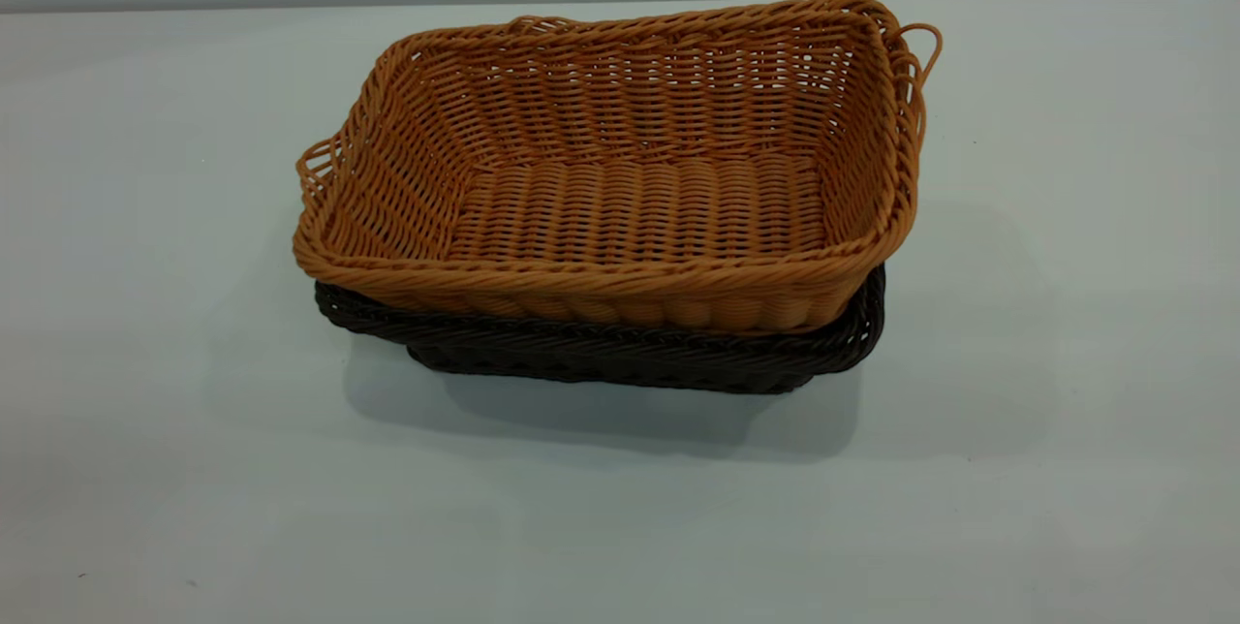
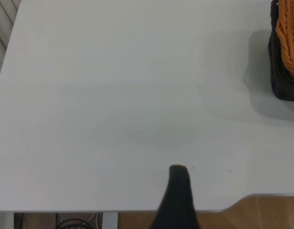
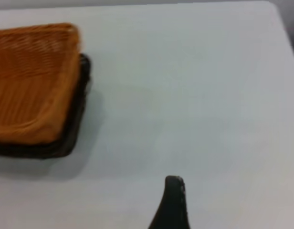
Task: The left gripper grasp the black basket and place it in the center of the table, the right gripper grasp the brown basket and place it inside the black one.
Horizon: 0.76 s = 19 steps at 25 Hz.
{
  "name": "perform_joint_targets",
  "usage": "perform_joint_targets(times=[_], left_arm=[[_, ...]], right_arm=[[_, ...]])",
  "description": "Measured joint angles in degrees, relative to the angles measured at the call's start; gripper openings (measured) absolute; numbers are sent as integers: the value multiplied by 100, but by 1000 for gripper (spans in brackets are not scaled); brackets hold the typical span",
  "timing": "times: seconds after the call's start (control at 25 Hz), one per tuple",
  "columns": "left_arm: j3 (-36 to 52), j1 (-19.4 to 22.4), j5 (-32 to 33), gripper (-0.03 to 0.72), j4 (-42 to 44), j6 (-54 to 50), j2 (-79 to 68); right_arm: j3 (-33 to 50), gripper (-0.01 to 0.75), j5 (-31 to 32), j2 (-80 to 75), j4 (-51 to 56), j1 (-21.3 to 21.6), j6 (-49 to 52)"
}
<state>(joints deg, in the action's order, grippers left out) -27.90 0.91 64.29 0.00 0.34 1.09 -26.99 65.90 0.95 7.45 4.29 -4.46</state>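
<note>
1. Neither gripper appears in the exterior view. Each wrist view shows only one dark fingertip over bare tabletop: the left gripper and the right gripper. Whether either is wide or narrow I cannot tell, and neither holds anything.
2. The table is the largest thing, plain white-grey, carrying both baskets near its middle.
3. The brown basket sits nested in the black basket, tilted a little, its rim riding above the dark rim, which peeks out at six o'clock and toward four o'clock.
4. The stack's long axis runs roughly nine to three o'clock in the exterior view.
5. From the left gripper the stack lies well apart, only its end showing in that wrist view; from the right gripper it also lies apart, though more of it is visible, so the right arm seems somewhat nearer.
6. Judged from this, the task looks complete; any coming move is probably only parking the arms.
</note>
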Motion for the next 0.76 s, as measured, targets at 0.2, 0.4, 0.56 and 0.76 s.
perform_joint_targets(times=[0.2, 0.4, 0.56, 0.76], left_arm=[[0, 4, 0, 579, 0, -34, 0], [0, 4, 0, 579, 0, 0, 0], [0, 4, 0, 579, 0, 0, 0], [0, 4, 0, 579, 0, 0, 0]], right_arm=[[0, 582, -6, 0, -265, 28, 385], [0, 582, -6, 0, -273, 28, 407], [0, 582, -6, 0, -273, 28, 411], [0, 582, -6, 0, -273, 28, 411]])
